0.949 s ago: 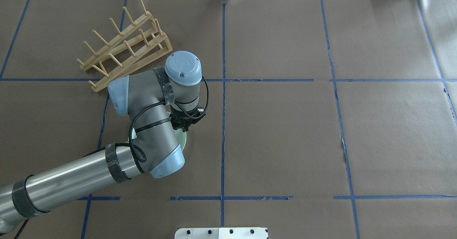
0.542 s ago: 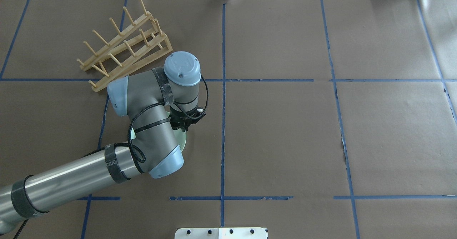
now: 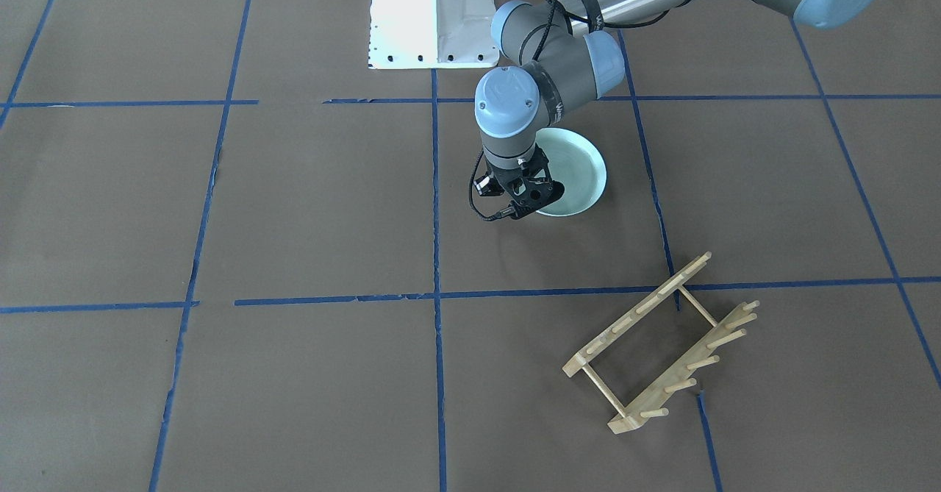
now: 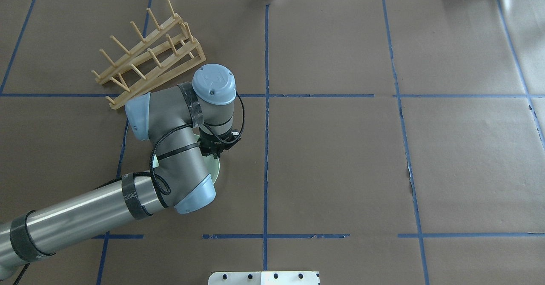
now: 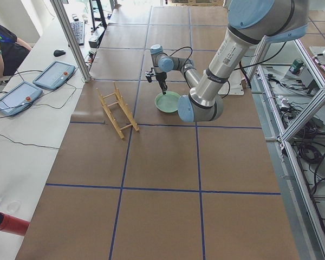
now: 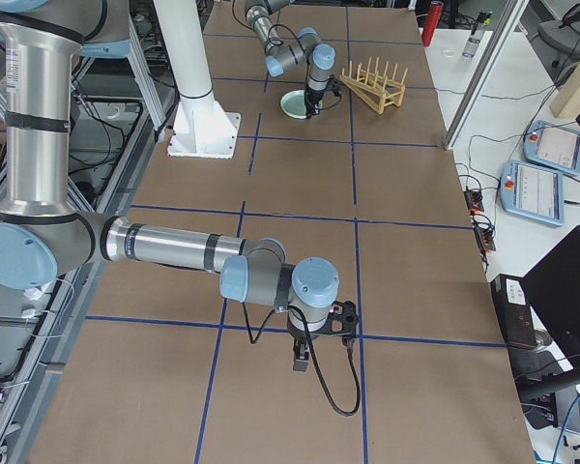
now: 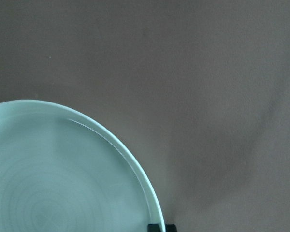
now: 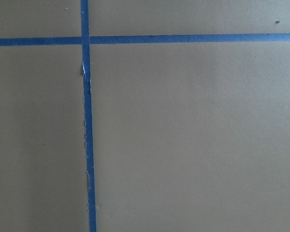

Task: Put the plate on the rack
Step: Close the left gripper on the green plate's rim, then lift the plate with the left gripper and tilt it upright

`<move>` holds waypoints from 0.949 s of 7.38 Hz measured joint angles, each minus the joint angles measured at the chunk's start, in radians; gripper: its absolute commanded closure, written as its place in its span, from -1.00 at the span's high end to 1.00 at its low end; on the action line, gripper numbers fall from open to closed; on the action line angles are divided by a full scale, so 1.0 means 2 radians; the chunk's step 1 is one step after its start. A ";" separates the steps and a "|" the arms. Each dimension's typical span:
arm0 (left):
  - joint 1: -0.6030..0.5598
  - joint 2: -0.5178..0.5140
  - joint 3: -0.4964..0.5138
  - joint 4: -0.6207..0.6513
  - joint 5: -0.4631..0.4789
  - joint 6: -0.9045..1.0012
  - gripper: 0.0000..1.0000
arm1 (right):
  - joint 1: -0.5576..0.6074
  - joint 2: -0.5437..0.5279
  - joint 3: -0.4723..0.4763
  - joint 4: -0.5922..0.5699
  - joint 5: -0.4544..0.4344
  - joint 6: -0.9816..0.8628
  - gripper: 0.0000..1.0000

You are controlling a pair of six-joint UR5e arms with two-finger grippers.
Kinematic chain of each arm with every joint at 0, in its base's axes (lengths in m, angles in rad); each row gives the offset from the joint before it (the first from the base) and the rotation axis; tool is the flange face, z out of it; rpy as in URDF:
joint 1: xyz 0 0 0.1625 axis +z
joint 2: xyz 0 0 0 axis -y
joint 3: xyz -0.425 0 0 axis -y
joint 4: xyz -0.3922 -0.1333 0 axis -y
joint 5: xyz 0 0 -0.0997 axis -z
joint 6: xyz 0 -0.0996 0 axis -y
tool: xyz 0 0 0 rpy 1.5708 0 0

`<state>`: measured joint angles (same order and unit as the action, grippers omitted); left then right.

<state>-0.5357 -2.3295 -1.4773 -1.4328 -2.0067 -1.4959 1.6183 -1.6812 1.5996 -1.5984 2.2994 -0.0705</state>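
The pale mint-green plate (image 3: 577, 172) lies low over the brown table, left of centre in the overhead view (image 4: 215, 171), mostly hidden there under my left arm. My left gripper (image 3: 531, 201) points down at the plate's rim and looks shut on it. In the left wrist view the plate (image 7: 63, 179) fills the lower left, with two black fingertips (image 7: 162, 227) at its rim. The wooden rack (image 4: 147, 57) stands empty at the far left, apart from the plate (image 3: 662, 345). My right gripper (image 6: 304, 348) shows only in the exterior right view; it is empty, but I cannot tell whether it is open or closed.
The white robot base (image 3: 430, 18) stands at the table's near edge. Blue tape lines grid the brown paper (image 8: 87, 121). A side bench with tablets (image 5: 54, 73) and a red cylinder (image 5: 11, 223) lies beyond the rack's side of the table.
My left arm and gripper have shifted a little to the overhead view's left, and the plate's visible edge has shifted with them. The rack has not moved.
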 measured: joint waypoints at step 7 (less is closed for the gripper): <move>-0.091 0.002 -0.108 -0.219 -0.043 -0.056 -1.00 | 0.000 0.000 0.000 0.000 0.000 0.000 1.00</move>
<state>-0.7179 -2.3247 -1.6927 -1.8710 -2.0927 -1.6086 1.6183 -1.6812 1.5999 -1.5984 2.2994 -0.0706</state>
